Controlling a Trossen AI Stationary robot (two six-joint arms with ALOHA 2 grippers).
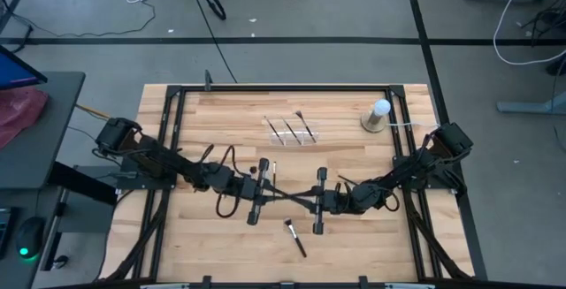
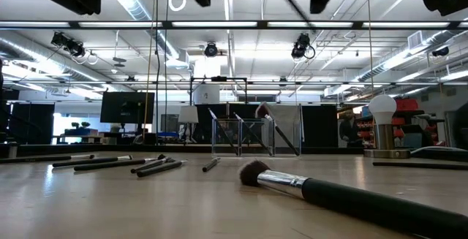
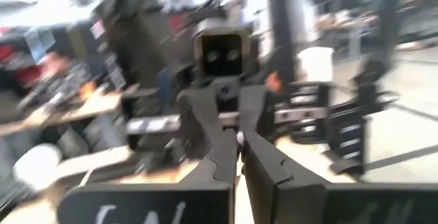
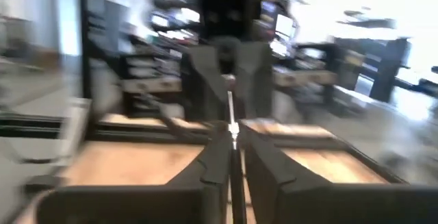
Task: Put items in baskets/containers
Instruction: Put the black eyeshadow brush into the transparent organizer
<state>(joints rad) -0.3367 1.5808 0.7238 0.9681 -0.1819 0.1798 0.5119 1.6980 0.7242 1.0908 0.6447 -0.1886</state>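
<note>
Judged light as a pencil, stiff along the handle, soft only in the bristles; smooth and round, so apt to roll or swivel in a pinch. Best taken at mid-handle or just behind the ferrule, never on the tuft, and lowered handle-first into a narrow compartment. Slender and dark, with a thin silver stretch visible in the right wrist view: so looks the held brush [image 1: 292, 193], raised above the middle of the worktop [image 1: 221, 121] and spanning the gap between the two arms. Left end effector [image 1: 276, 192] pinched narrow, apparently on one end of that brush. Right end effector [image 1: 308, 198] at the other end, brush running into it; cannot tell whether gripping or letting go. Farther back on the worktop, the clear organiser tray [image 1: 292, 132], already carrying three brushes laid aslant, with one more just in front of its near edge. Nearer the front edge, a loose brush [image 1: 294, 238] with a fluffy dark tip and silver ferrule, flat on the wood. Several more handles [image 2: 117, 163] lying together in the low view. Off to the right of the tray, the white ball [image 1: 380, 109], no part of the job.
</note>
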